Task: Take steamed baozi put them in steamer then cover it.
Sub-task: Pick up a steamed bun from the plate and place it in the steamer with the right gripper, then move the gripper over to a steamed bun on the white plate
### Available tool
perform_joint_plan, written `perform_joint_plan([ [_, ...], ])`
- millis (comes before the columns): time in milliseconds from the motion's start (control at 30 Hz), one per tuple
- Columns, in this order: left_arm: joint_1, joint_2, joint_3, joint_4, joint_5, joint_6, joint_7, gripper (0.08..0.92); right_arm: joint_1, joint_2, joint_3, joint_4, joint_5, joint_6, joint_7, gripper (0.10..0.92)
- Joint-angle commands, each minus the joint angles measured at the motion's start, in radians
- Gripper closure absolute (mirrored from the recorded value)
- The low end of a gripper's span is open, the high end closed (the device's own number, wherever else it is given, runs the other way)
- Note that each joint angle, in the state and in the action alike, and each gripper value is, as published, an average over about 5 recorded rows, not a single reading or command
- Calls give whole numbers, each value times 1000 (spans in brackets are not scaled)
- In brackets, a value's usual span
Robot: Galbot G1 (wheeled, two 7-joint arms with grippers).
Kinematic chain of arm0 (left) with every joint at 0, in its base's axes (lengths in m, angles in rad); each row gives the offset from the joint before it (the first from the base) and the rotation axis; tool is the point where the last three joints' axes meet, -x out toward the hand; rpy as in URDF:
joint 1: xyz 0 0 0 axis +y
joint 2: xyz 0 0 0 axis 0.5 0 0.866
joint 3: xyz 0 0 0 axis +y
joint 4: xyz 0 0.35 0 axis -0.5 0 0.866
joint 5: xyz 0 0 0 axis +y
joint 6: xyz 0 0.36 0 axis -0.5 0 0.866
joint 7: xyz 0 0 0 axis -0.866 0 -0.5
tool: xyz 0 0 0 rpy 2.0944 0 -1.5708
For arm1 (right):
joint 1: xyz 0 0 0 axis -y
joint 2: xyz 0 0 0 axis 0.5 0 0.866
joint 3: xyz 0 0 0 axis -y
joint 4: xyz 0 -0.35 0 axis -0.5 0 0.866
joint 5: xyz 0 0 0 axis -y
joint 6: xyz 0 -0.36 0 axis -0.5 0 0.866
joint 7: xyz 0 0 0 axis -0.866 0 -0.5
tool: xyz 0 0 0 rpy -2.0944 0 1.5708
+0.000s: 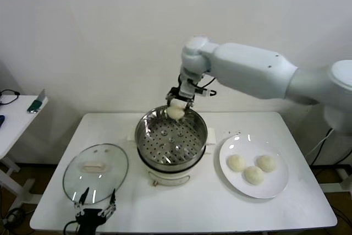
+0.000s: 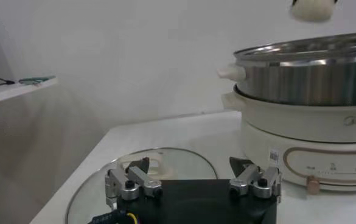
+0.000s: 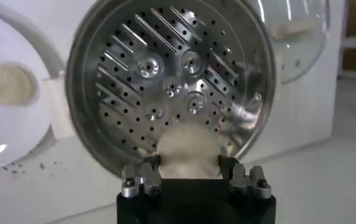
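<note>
My right gripper is shut on a cream-white steamed baozi and holds it over the far rim of the steamer. In the right wrist view the bun sits between the two fingers, above the empty perforated steel basket. Three more baozi lie on the white plate at the right. The cover, a glass lid with a white handle, lies flat on the table left of the steamer. My left gripper waits open at the table's near edge, just in front of the lid.
The steamer stands on a white electric pot base in the middle of the white table. A small side table with a few items stands at the far left. A white wall rises behind.
</note>
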Motion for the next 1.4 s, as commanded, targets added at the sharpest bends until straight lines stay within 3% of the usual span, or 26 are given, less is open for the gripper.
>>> perform_joint_plan([
  [33,-1,1,1,7,4,-3,-1,177,-139,92,37,-168,-168,118,32,372],
  [600,-6,-2,5,15,7,-6,-6,177,-153,156,55,-283,-143,172,31,355],
  [733,-3,-2,5,10,8,-6,-5,177,-114,145,8,-263,-43,180,4,269],
  [900,-3,-1,6,6,12,-3,-4,177,22,81,-65,-189,219,144,-27,206],
  [1100,-8,1,11,15,17,-4,-4,177,292,-147,-332,7,811,-153,-80,203],
  [1167,-12,0,14,18,19,-4,-3,177,343,-257,-406,78,931,-286,-87,202],
  [1267,-18,1,18,21,22,-5,-3,177,394,-411,-497,176,991,-470,-60,203],
  [1400,-23,1,20,17,21,-3,-1,177,435,-573,-607,308,951,-670,7,203],
])
